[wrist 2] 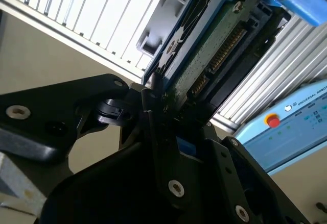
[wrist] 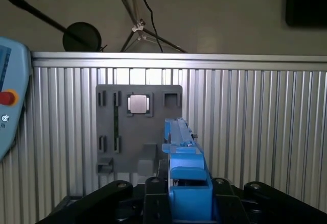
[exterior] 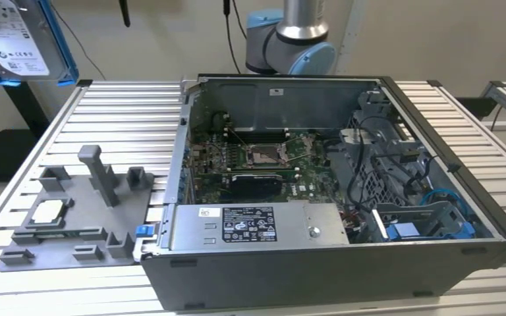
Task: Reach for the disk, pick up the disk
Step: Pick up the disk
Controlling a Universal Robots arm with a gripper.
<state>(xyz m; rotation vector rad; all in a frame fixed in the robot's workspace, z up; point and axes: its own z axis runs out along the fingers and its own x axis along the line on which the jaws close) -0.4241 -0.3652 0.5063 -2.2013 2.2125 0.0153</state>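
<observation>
Flat silver-grey disk (exterior: pixel 20 39) with white label and bright blue plastic carrier hung upright in the air at about 10 o'clock in the exterior view, above the far corner of the ribbed aluminium table (exterior: pixel 121 112). In the second wrist view the matte black claw (wrist 2: pixel 176 99) was closed tight on the disk (wrist 2: pixel 204 50), jaws pinching its edge, with the green circuit board and gold connector pins facing the camera. In the first wrist view the disk (wrist: pixel 184 152) stood edge-on between the claw (wrist: pixel 189 183) jaws, a thin blue strip.

The flat grey plastic fixture tray (exterior: pixel 68 217) with raised blocks lay on the table at 9 o'clock of the open black metal computer case (exterior: pixel 447 158). A small square silver chip (exterior: pixel 47 210) sat in one tray pocket, also seen in the first wrist view (wrist: pixel 139 104). The case held a green motherboard (exterior: pixel 253 164), a long grey metal box (exterior: pixel 253 225) with a sticker along its near wall, and tangled cables at 3 o'clock inside. A light blue pendant (wrist 2: pixel 286 127) with a red button was beside the table.
</observation>
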